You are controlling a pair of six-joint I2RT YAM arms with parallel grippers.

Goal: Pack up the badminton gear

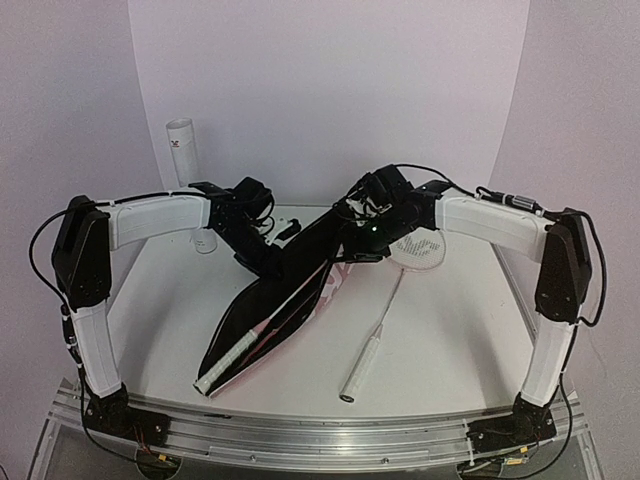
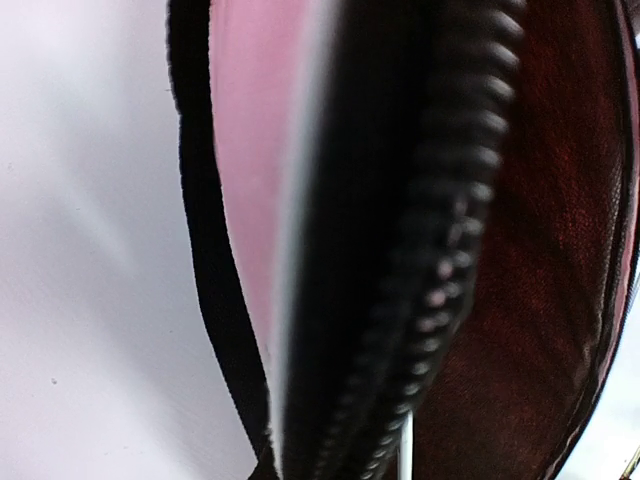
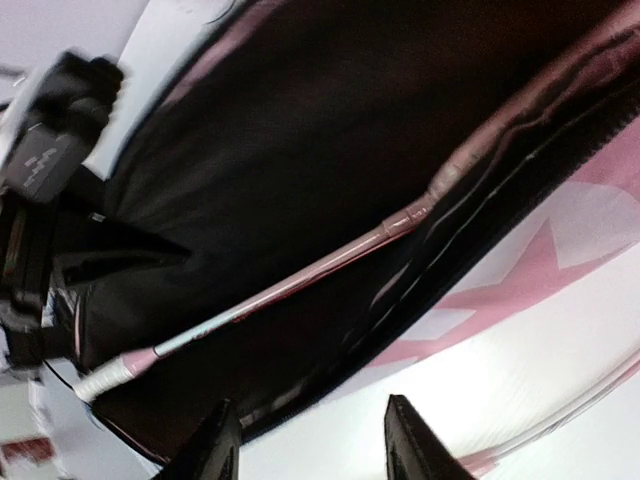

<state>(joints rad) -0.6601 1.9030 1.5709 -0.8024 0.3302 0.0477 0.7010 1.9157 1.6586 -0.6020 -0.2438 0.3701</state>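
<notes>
Right claw (image 3: 310, 402) is hovering, jaws apart and empty, over the open pink bag (image 1: 300, 285); left claw (image 1: 262, 254) is nosing its zipper (image 2: 440, 250), probably propping it, though I cannot tell its grip. First racket (image 1: 226, 362) is lying inside, second racket (image 1: 385, 310) is waiting on the table (image 1: 460, 340) beside

We are seeing a pink bag (image 1: 300, 265) with black lining and a black zipper (image 2: 450, 200). Right of the bag we are noting a white racket (image 1: 385, 312) with patterned strings; at the back left, a white tube (image 1: 183, 150).
</notes>
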